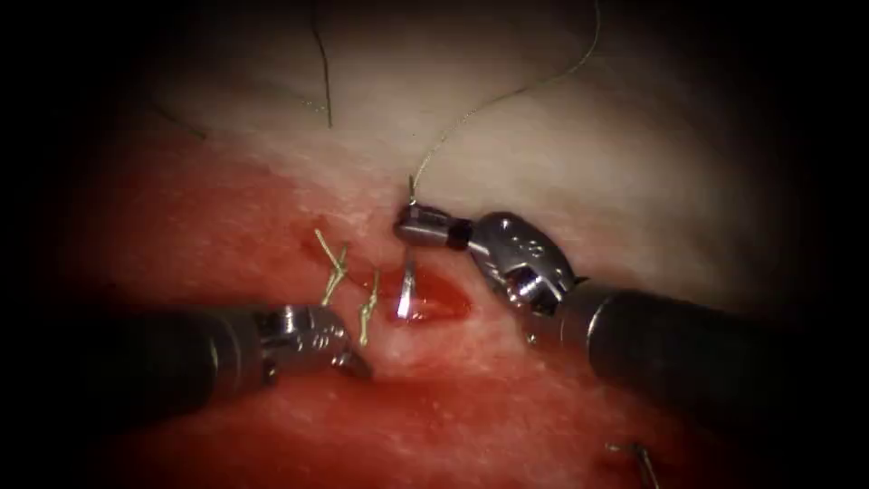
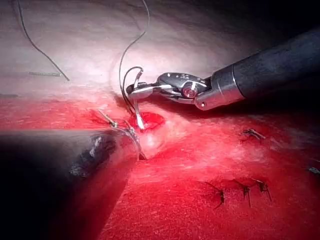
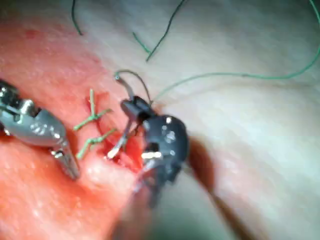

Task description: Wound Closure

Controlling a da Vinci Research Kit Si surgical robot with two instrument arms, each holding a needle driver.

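Note:
My right tool [image 1: 405, 226] reaches in from the right, its jaws shut on the curved needle [image 1: 405, 294] near its tail end. The needle arcs down from the jaws, and its pointed end lies in the open cut [image 1: 439, 303], in red fluid. I cannot tell whether it pierces the edge. The needle [image 2: 138, 116] hangs steeply below the right tool [image 2: 131, 91]. Thread [image 1: 507, 95] runs from the tail up and to the right. My left tool [image 1: 358, 366] rests left of the cut, jaws shut on nothing, beside two tied stitches [image 1: 332, 269].
Cut thread ends [image 1: 367, 312] stand up from the stitches left of the open cut. A loose dark thread [image 1: 323, 77] lies on the pale tissue [image 1: 588, 163] at the back. More tied stitches [image 2: 245, 190] sit on the red tissue nearby.

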